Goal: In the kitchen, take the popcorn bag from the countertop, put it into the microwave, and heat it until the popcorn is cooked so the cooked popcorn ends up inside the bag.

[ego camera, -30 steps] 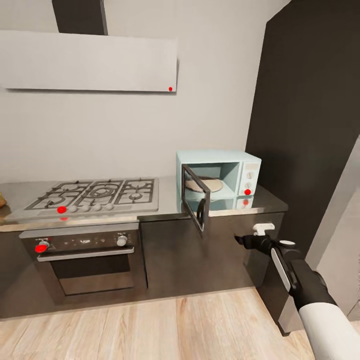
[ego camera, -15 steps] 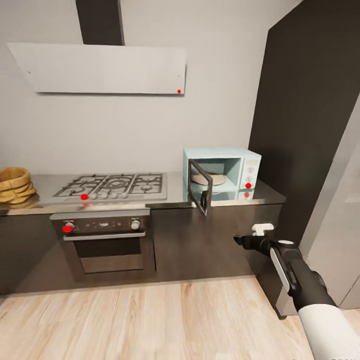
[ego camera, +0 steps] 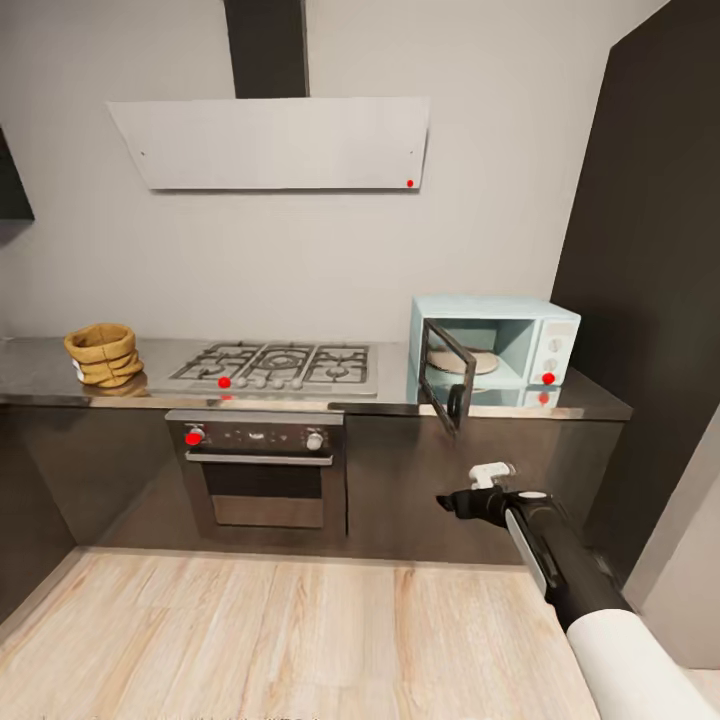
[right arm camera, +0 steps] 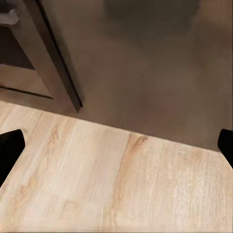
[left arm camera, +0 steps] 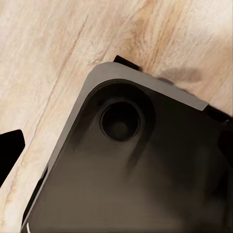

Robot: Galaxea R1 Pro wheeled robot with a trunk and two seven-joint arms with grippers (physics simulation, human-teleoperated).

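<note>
While right fingers [ego camera: 447, 501] spread empty: one popcorn bag [ego camera: 103, 354], one microwave [ego camera: 494, 349], door open

the head view looks forward and slightly down at the kitchen wall from well back. the left wrist view faces down, close over a dark rounded robot part [left arm camera: 136, 165]. right wrist and head views share cabinet fronts [right arm camera: 145, 63] and plank floor [ego camera: 300, 630].

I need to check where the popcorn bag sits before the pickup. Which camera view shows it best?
The head view. There the popcorn bag stands upright on the countertop beside the hob, far from the open microwave. The left wrist view looks at wood floor and a dark robot part; the right wrist view at floor and cabinet fronts.
</note>
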